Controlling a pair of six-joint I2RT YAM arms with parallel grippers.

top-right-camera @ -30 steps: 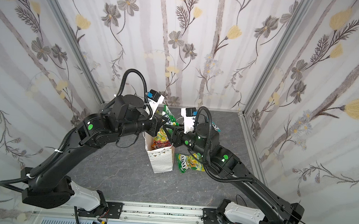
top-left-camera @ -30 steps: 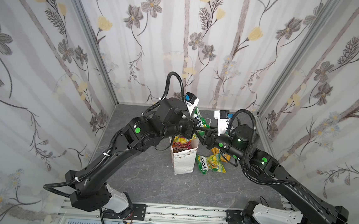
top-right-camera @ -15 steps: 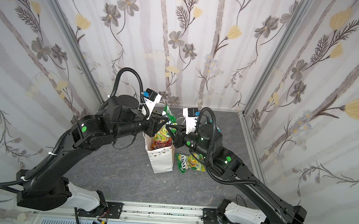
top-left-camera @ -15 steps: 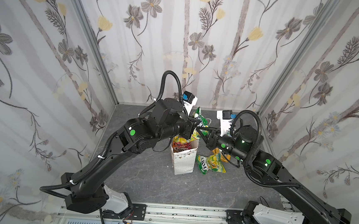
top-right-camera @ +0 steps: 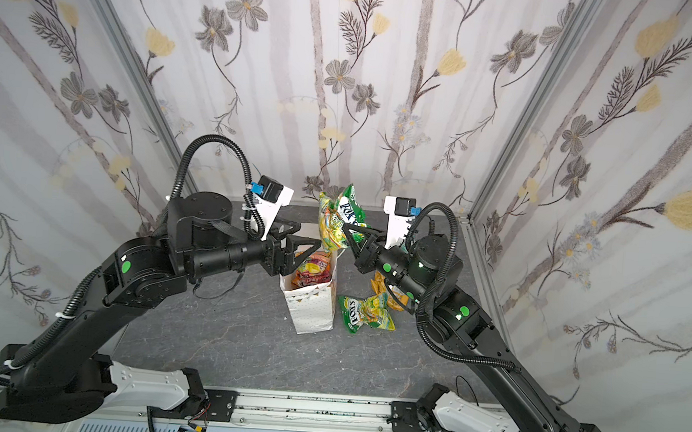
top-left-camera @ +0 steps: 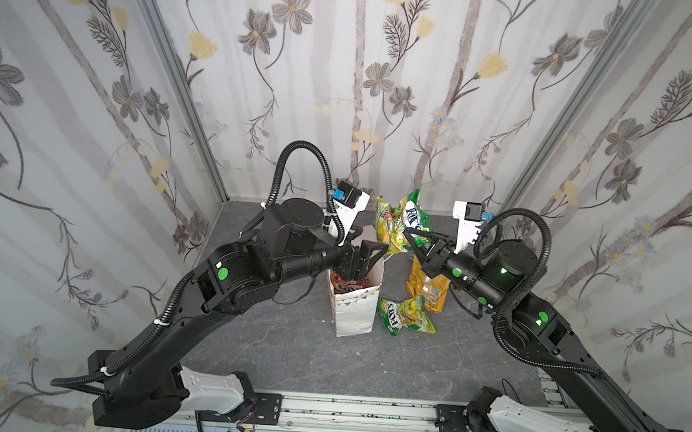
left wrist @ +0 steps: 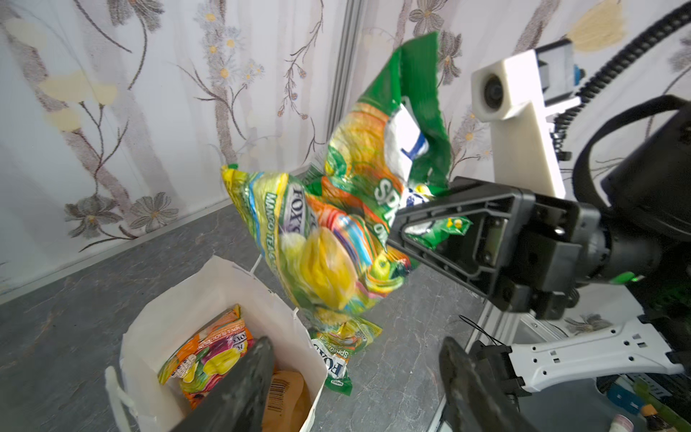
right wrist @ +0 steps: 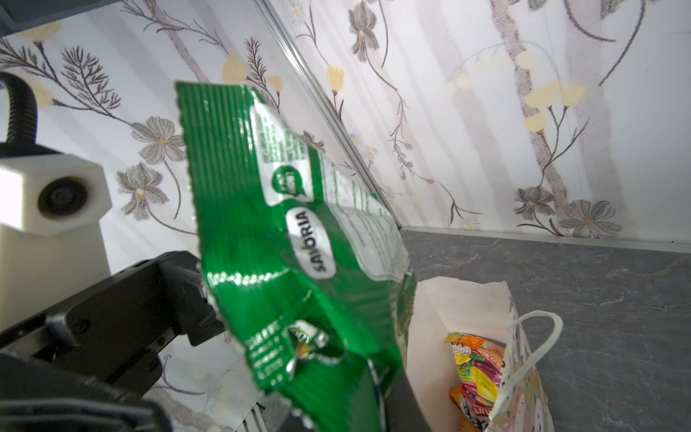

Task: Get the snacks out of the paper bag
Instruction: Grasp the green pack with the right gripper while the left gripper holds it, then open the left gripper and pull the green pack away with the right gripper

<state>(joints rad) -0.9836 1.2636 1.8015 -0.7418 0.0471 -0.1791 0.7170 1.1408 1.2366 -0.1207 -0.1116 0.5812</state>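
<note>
Left claw point(top-left-camera: 368, 262): we see its jaws spread wide and empty, poised over the bag's mouth.
Paper bag point(top-left-camera: 354, 313): upright on the grey surface point(top-left-camera: 285, 346), mid-scene, mouth open.
Snacks inside: we make out an orange-red packet point(left wrist: 209, 351) with a tan pouch point(left wrist: 284, 392) beside it.
Lifted snacks: a yellow-green FOX'S packet point(left wrist: 310, 243) and a green packet point(right wrist: 284, 232) hang in the air together, just past the bag's far rim.
Right claw point(top-left-camera: 413, 240): narrow, pinched on the green packet — whether it also grips the yellow-green one, we cannot tell.
Snacks on the surface: right of the bag lies a second FOX'S packet point(top-left-camera: 406, 317) — an orange pouch point(top-left-camera: 427, 285) just behind it.
</note>
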